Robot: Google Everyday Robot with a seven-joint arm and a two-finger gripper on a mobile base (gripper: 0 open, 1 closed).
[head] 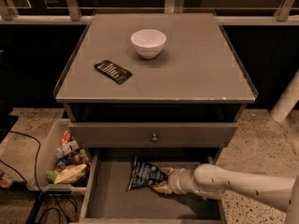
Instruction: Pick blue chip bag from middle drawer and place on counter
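The blue chip bag (144,173) lies crumpled on the floor of the open middle drawer (110,197), near its back. My gripper (163,180) reaches into the drawer from the right on a white arm. It sits at the bag's right edge with its tan fingers (162,188) closing on either side of that edge. The counter (187,73) is the grey cabinet top above.
A white bowl (148,42) and a flat black packet (113,72) lie on the counter. The closed upper drawer front with its knob (153,137) overhangs the open drawer. A plastic bin of snacks (60,157) stands on the floor at the left. A cable runs along the floor.
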